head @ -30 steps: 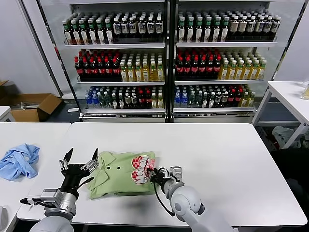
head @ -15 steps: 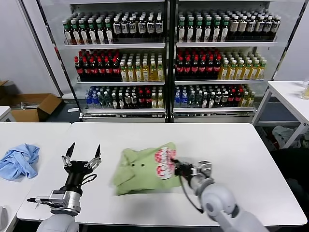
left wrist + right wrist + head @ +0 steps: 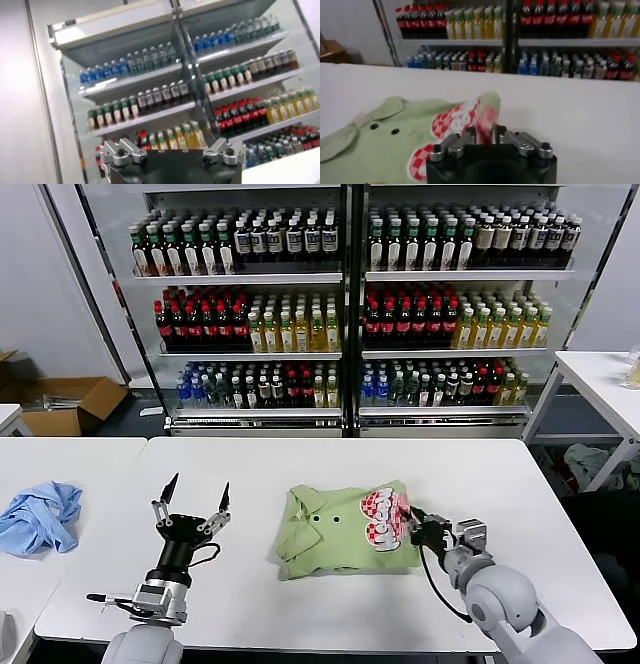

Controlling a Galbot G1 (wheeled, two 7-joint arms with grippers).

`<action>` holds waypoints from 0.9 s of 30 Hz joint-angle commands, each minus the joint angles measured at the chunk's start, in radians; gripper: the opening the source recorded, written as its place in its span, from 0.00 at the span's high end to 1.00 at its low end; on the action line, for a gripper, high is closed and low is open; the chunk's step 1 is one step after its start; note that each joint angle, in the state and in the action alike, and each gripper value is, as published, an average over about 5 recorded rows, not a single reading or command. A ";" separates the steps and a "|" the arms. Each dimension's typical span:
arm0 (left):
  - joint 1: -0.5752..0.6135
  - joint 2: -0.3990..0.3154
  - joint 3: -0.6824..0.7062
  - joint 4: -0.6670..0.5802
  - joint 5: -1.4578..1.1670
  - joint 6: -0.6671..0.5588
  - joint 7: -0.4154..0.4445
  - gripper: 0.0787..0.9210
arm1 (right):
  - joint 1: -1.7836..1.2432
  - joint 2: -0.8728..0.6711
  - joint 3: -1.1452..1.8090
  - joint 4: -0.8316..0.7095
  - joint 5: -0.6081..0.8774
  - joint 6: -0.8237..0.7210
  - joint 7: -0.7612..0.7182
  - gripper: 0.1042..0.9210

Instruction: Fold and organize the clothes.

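Taking the folded green polo shirt [image 3: 345, 530] as the landmark on the white table [image 3: 300, 464]: the tabletop behind it, toward the drinks cooler [image 3: 345, 304], lies bare, and so does the strip in front of it toward the near edge. To its left, bare table runs up to the left gripper [image 3: 195, 496], which stands well apart with fingers spread and pointing up. At its right edge the right gripper [image 3: 412, 522] blocks the way, touching the cloth. A blue garment [image 3: 40, 519] lies far left on a neighbouring table.
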 commanded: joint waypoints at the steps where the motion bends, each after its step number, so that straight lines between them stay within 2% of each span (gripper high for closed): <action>1: -0.029 -0.023 0.011 0.041 0.063 -0.089 0.055 0.12 | -0.118 -0.025 0.125 0.099 -0.142 0.102 -0.028 0.68; 6: -0.078 -0.021 0.005 0.079 0.085 -0.112 0.065 0.12 | -0.108 -0.004 0.124 0.102 -0.163 0.134 -0.022 0.51; 9: -0.107 -0.011 -0.016 0.099 0.138 -0.148 0.103 0.12 | -0.075 -0.014 0.140 0.095 -0.184 0.144 -0.017 0.41; 12: -0.128 0.003 -0.032 0.114 0.180 -0.176 0.139 0.12 | -0.040 -0.027 0.163 0.060 -0.256 0.174 -0.019 0.30; 16: -0.154 0.009 -0.038 0.139 0.232 -0.181 0.134 0.12 | -0.016 -0.030 0.186 0.002 -0.356 0.220 -0.028 0.17; 23: -0.193 -0.021 -0.054 0.184 0.166 -0.258 0.211 0.12 | -0.026 -0.036 0.229 -0.042 -0.373 0.238 -0.041 0.12; 27: -0.200 -0.026 -0.050 0.187 0.077 -0.214 0.223 0.12 | -0.014 -0.038 0.244 -0.070 -0.371 0.258 -0.047 0.12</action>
